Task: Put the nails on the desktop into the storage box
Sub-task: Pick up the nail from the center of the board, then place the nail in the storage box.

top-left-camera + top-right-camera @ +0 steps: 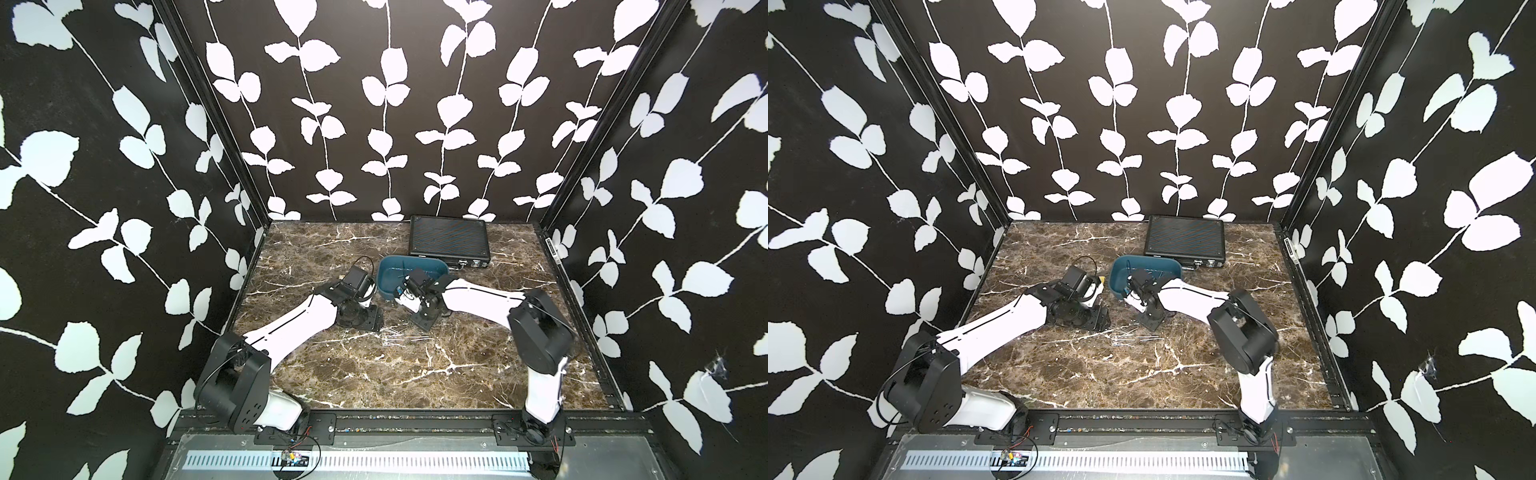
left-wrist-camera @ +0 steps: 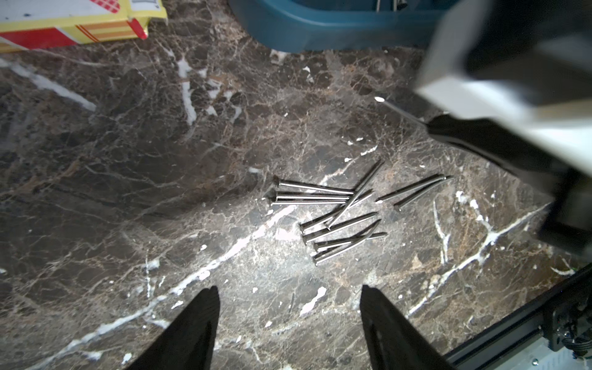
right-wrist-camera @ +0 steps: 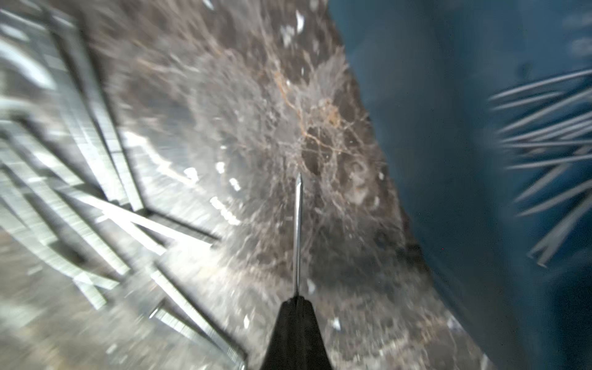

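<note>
Right gripper (image 3: 296,301) pinched tight on one nail (image 3: 298,234), shaft poking straight out past the tips, over the counter (image 3: 256,128) just beside the storage box (image 3: 432,128) wall. Left gripper (image 2: 288,288) spread wide, holding nothing, hovering near the loose nails (image 2: 333,211), an overlapping pile on the counter near the box. Boxed nails (image 3: 551,137) lie inside.

Step, as I judge it: carry the nail over the rim and drop it. Lift the point clear of the wall before swinging in, and release low over the box floor so it doesn't bounce out.

Hard to read:
- Right wrist view is motion-smeared.
- How much of the nail is gripped is hidden in the tips.
- Pile count is unclear where nails cross.
- Both top views show nails hair-thin, with the right arm covering part of the box.
- Card box (image 2: 64,25) is cut off.
</note>
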Robot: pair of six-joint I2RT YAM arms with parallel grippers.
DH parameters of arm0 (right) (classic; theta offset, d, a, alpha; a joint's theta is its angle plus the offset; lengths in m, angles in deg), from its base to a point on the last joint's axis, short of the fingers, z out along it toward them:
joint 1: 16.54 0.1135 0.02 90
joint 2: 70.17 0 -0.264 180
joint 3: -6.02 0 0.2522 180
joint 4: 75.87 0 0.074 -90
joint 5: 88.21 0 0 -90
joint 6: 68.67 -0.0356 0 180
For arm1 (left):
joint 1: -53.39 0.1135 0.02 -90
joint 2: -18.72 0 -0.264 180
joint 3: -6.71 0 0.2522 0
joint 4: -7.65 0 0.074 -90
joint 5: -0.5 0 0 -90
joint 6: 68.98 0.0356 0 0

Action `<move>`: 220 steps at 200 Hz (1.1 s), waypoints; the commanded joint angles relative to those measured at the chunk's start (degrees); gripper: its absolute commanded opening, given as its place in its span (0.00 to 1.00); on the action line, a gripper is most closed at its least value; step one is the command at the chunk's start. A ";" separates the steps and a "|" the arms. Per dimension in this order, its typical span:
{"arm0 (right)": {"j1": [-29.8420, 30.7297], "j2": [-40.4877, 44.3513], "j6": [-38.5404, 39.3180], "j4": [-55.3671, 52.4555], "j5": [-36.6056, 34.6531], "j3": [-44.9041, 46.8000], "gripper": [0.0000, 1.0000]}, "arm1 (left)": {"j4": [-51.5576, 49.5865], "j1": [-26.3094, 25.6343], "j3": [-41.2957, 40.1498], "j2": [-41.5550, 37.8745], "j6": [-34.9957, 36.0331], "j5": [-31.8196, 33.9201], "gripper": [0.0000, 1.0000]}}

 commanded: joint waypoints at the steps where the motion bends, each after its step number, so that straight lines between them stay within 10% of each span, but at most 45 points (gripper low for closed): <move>1: -2.55 8.57 -1.57 0.32 9.73 0.06 0.00 | 0.95 0.78 1.13 -2.17 -0.33 -0.04 0.72; 99: -16.60 1.79 -36.45 9.40 15.88 -10.56 0.00 | 2.28 2.57 1.79 -3.82 -0.71 -0.91 0.71; 172: -16.75 -3.88 -41.31 12.98 11.90 -8.02 0.00 | 1.44 2.45 1.99 -3.83 -1.12 -1.43 0.71; 220: -16.97 -0.54 -36.95 9.69 10.89 -6.60 0.32 | 2.53 0.85 2.95 -0.83 -1.06 -1.78 0.71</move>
